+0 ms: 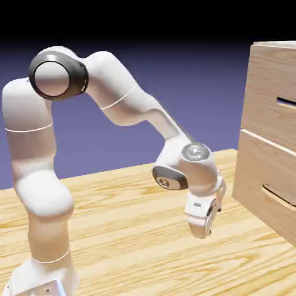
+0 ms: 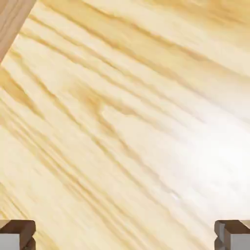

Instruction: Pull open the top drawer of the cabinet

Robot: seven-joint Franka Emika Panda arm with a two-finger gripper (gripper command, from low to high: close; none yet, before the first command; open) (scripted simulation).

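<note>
Blue-violet backdrop fills the space behind everything, going black near the top of the exterior view. Below it runs the bench (image 1: 133, 214), pale wood with streaky grain, and the same grain fills nearly all of the hand view.

At the right edge of the exterior view stands the cabinet (image 1: 272, 133), light wood, cut off by the picture's edge. Its drawer (image 1: 274, 92) is the upper front, flush with the cabinet face — shut — with a dark straight slot (image 1: 286, 103) partly in view. Beneath it sits the lower front (image 1: 269, 179) with a curved dark slot.

Rising from the lower left, the white arm (image 1: 40, 173) bends over and down toward the right. Its hand hangs low over the bench, pointing downward, well left of the cabinet and below the level of the drawer, touching neither.

In the hand view the fingers (image 2: 125, 237) are spread wide — one grey tip (image 2: 17, 234) at the bottom left, the other at the bottom right — with only bare bench between them. A darker wood wedge shows in that view's top left corner.
</note>
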